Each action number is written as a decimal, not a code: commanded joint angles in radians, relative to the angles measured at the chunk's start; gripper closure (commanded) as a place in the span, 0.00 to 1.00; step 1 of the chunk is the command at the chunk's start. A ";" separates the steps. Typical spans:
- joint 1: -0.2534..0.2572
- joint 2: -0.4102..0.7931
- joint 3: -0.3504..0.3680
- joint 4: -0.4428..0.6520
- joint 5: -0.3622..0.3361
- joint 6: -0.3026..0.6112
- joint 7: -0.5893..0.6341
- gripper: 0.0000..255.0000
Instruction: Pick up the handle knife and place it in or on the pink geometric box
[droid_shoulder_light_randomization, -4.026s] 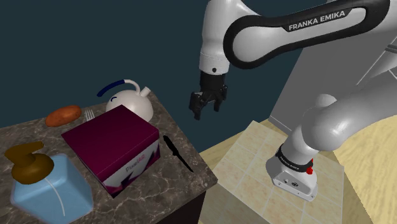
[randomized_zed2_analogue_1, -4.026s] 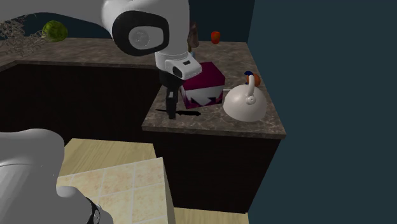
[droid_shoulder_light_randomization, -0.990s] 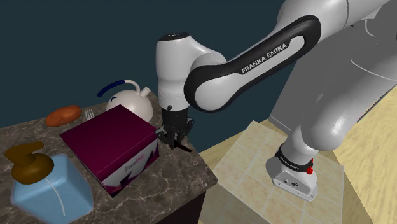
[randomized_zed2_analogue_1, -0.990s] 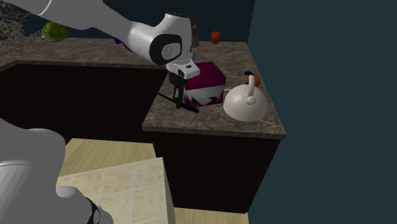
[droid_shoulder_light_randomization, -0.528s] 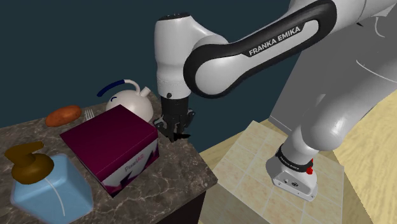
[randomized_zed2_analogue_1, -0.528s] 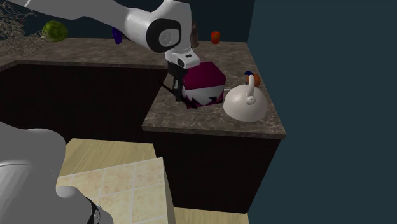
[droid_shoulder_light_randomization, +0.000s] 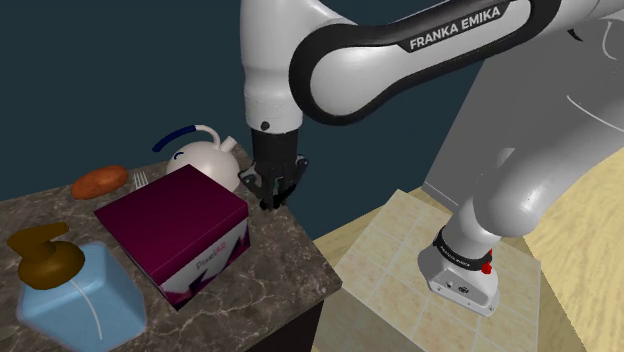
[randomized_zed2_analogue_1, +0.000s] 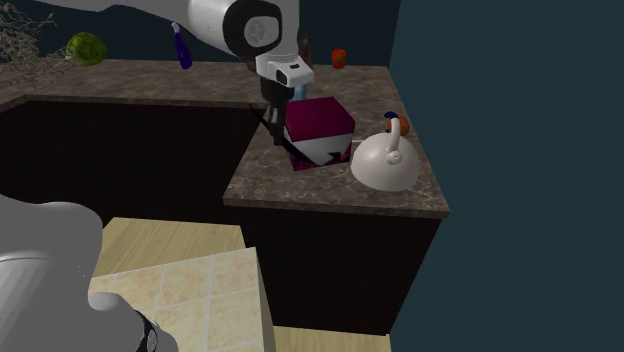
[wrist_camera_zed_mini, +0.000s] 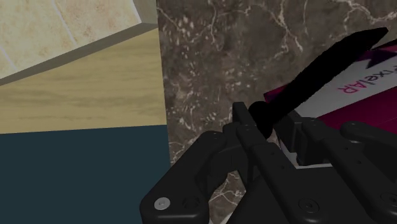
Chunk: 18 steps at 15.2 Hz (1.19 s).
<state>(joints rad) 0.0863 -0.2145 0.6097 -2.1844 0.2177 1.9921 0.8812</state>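
Now clasps the black knife (wrist_camera_zed_mini: 318, 79) by one end in the gripper (wrist_camera_zed_mini: 270, 124), above the counter (droid_shoulder_light_randomization: 280, 270) just beside the magenta box (droid_shoulder_light_randomization: 175, 225). Risks snagging the blade on the box's edge if carried across low.

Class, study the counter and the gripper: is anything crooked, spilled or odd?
The black knife, clasped near one end by the gripper, juts out at a slant over the edge of the magenta box. The kettle and box stand upright on the counter; nothing looks spilled.
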 joint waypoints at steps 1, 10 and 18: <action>-0.001 -0.005 -0.004 0.021 0.000 -0.027 -0.001 1.00; -0.005 -0.030 -0.021 0.121 0.001 -0.149 0.001 1.00; -0.012 0.013 -0.014 0.253 -0.026 -0.241 0.030 1.00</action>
<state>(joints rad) 0.0759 -0.2244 0.5881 -1.9560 0.2029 1.7559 0.9000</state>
